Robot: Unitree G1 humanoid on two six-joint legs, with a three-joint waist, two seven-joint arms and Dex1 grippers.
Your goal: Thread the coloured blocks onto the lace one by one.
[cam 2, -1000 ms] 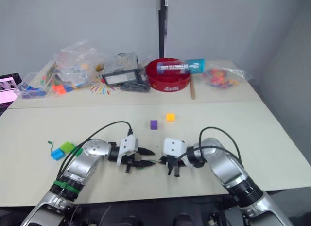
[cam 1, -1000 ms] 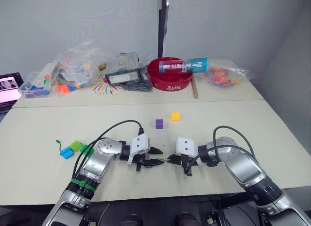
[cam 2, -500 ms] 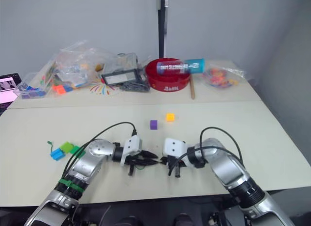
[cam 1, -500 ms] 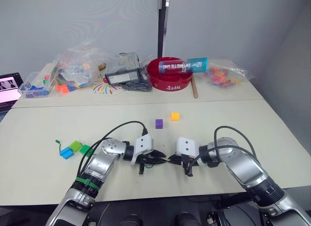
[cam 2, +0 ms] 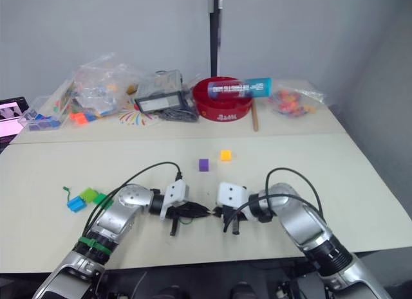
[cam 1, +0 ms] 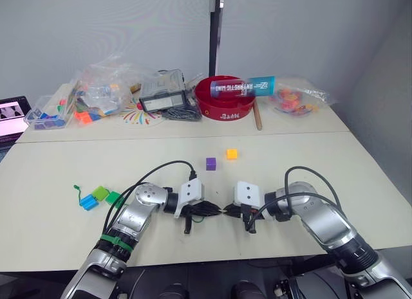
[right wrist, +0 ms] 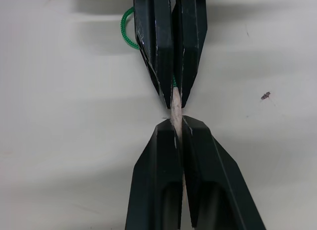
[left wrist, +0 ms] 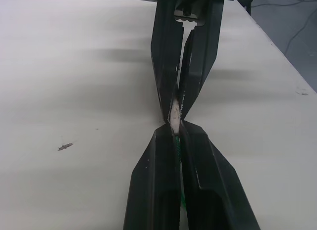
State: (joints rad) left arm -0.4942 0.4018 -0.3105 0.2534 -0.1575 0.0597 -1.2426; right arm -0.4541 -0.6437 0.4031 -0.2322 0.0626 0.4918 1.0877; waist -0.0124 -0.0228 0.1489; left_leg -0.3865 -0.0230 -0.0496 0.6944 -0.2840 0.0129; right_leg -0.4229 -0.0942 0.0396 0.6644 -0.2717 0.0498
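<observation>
At the near middle of the table (cam 1: pixel 302 154), we have the left gripper (cam 1: pixel 215 209) and the right gripper (cam 1: pixel 228 210) tip to tip, both clamped on the pale stiff tip of the lace (right wrist: pixel 176 102), whose green cord loops behind the left fingers. To do this handover well, we should keep the left pinch firm before the right lets go, then carry the tip toward the purple block (cam 1: pixel 210 163) at twelve o'clock, with the orange-yellow block (cam 1: pixel 232 154) at one o'clock. The blue block (cam 1: pixel 89 202), light green block (cam 1: pixel 100 193) and dark green block (cam 1: pixel 114 198) sit at nine o'clock. Since a second ago, the left gripper has closed the gap to meet the right.
</observation>
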